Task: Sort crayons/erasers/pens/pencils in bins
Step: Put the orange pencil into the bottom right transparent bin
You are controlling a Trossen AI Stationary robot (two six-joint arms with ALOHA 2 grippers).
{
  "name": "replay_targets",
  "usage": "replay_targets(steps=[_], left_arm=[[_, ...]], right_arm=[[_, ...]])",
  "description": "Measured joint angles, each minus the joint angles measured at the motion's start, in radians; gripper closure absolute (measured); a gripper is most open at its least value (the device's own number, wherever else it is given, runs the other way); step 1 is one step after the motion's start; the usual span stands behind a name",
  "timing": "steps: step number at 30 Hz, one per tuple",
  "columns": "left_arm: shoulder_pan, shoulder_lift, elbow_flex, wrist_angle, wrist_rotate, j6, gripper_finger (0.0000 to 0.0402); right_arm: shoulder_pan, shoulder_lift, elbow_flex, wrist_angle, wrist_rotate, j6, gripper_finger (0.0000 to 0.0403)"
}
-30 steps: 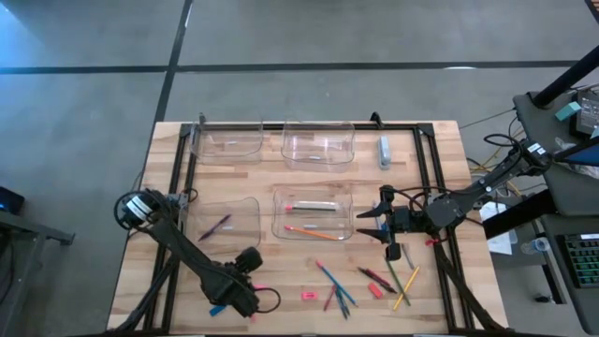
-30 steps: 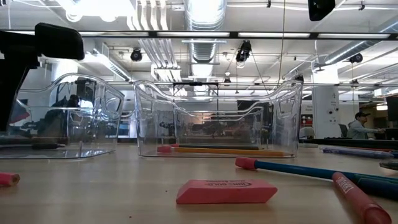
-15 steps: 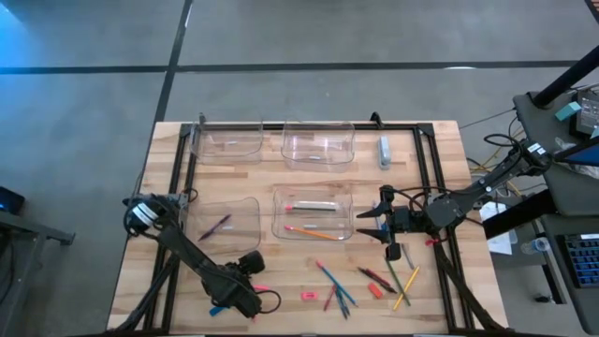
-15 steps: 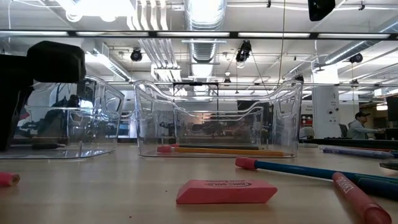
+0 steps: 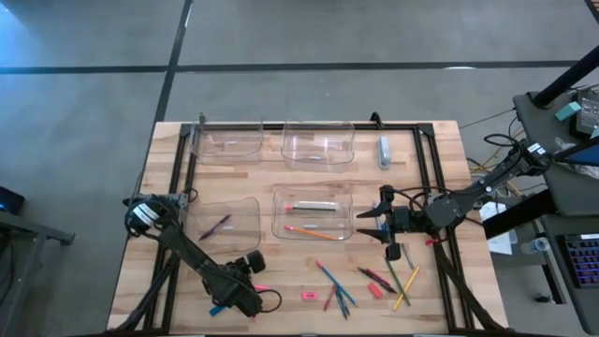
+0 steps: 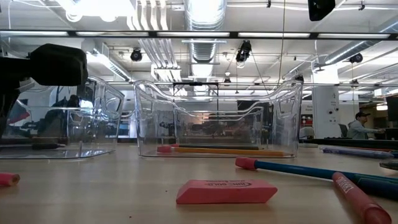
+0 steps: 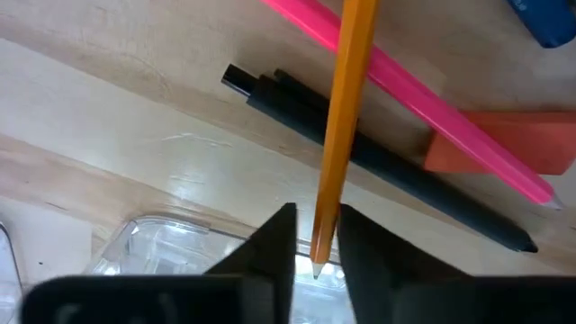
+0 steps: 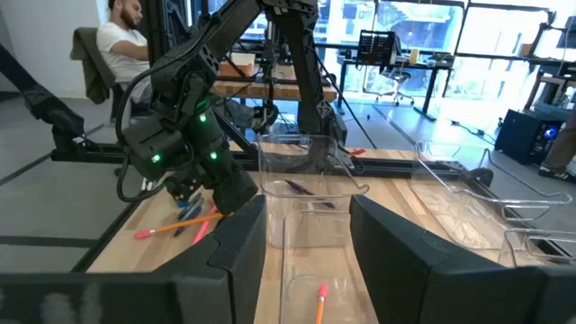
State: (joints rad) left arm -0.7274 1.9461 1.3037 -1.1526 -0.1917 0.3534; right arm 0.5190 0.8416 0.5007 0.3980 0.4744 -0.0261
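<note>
Wood table [image 5: 440,159], concrete floor [image 5: 281,37]

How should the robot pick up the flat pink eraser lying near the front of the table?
Probably from straight above, with the jaws across the pink eraser's two long sides, near its middle. It lies flat on the table with bare wood around it, so its low, parallel long edges look like the easiest faces to pinch.

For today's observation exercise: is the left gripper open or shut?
Still slightly open, closing on the orange pencil: in the wrist view, the left gripper has its two fingers on both sides of the pencil's tip end.
</note>
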Motion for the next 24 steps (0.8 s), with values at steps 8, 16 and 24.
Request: replay_targets(steps=[8, 16, 24], left_arm=[[0.001, 0.0, 0.004, -0.009, 0.0, 0.0, 0.0394], [0.001, -0.005, 0.065, -0.018, -0.021, -0.006, 0.0393], [0.045, -0.082, 0.236, -0.079, -0.114, -0.137, 0.0393]], right_arm=[[0.0, 0.0, 0.0, 0.0, 0.0, 0.0, 0.025], [0.0, 0.0, 0.0, 0.0, 0.0, 0.0, 0.025], [0.0, 0.0, 0.0, 0.0, 0.0, 0.0, 0.025]])
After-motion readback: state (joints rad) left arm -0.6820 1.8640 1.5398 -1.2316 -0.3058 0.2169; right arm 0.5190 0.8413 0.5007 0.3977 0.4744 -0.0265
